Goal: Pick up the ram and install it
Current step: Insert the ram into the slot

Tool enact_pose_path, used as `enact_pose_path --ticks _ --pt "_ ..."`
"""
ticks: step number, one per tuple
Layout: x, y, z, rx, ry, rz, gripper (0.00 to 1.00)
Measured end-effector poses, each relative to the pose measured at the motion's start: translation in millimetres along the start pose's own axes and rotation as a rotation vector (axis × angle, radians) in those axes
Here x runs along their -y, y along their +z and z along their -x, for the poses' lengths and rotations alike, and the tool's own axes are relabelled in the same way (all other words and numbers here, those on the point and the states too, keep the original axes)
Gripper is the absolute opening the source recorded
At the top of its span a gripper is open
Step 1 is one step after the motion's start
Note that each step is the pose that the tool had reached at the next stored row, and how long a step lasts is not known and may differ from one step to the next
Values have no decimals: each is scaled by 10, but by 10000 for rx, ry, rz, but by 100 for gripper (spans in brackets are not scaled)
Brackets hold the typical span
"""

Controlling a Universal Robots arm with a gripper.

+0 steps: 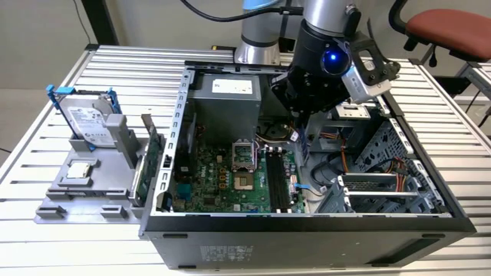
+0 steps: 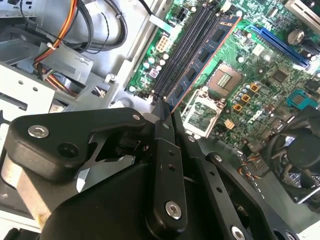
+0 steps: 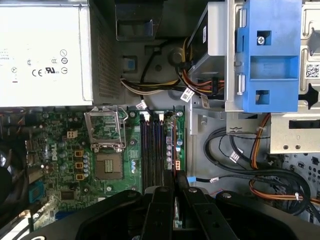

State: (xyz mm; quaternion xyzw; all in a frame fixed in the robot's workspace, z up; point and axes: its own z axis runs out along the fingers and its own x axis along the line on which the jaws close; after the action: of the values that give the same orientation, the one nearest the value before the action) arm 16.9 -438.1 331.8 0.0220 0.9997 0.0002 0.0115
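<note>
My gripper (image 1: 303, 123) hangs inside the open computer case (image 1: 307, 221), shut on the ram (image 1: 305, 146). The ram is a thin bluish stick held on edge above the motherboard (image 1: 222, 184). In the second wrist view the ram (image 2: 200, 62) reaches out from between the black fingers (image 2: 162, 125), showing a row of black chips and an orange edge. It lies along the black memory slots (image 2: 182, 47) and slightly above them, a little to one side. In the first wrist view the gripper (image 3: 173, 184) sits just beside the same slots (image 3: 151, 150).
A grey power supply (image 1: 226, 103) fills the case's far end, next to the open processor socket (image 1: 244, 158). A drive cage with a blue bracket (image 3: 265, 55) and cable bundles (image 3: 260, 165) crowd the other side. At the exterior view's left a grey holder (image 1: 80, 190) carries a hard drive (image 1: 84, 121) and a green card (image 1: 149, 155).
</note>
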Motion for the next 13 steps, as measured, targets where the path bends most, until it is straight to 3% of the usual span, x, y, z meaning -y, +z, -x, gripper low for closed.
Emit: enact_pose_path --ticks 13 --pt "0 68 -2 0 127 -5 0"
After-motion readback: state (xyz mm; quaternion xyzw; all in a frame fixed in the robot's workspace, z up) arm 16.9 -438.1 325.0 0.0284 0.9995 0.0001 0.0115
